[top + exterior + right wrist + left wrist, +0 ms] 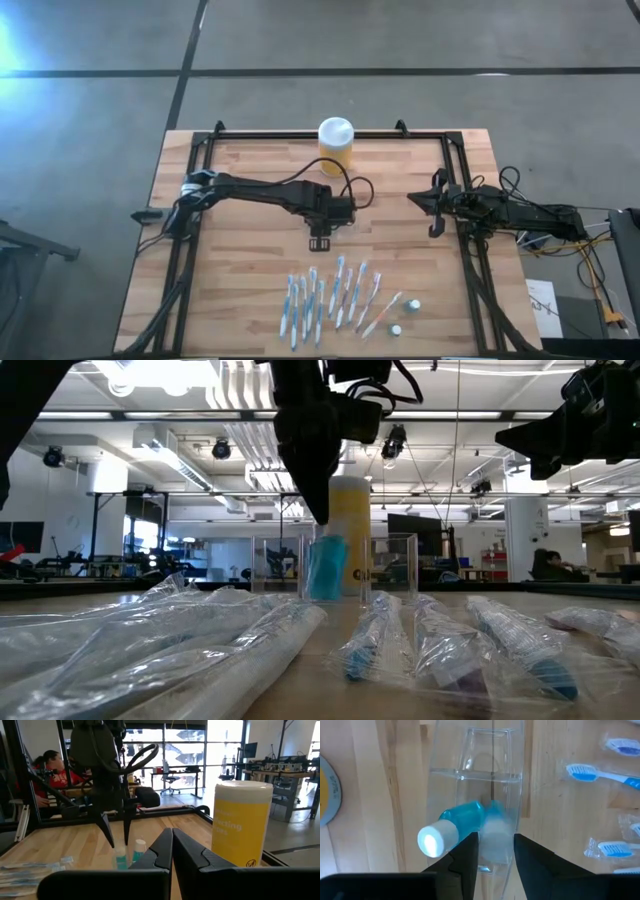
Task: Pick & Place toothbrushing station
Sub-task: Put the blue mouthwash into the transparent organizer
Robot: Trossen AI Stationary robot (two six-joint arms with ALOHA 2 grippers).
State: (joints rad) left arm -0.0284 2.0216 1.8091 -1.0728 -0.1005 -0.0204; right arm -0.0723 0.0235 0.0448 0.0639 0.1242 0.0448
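The toothbrushing station (476, 795) stands mid-desk, just in front of the yellow jar (336, 146), with two teal white-capped bottles inside it. My left gripper (495, 854) hangs over it, fingers partly apart, just above the bottles. My right gripper (433, 203) waits shut at the desk's (250, 280) right side. Wrapped toothbrushes (330, 295) lie nearer the front.

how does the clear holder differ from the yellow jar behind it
The toothbrushing station is see-through plastic with open-topped compartments and two teal white-capped bottles inside; the yellow jar is opaque with a white lid on. The station is lower than the jar in the low view. The left gripper hangs over the station; nothing touches the jar. Both stand upright on the table.
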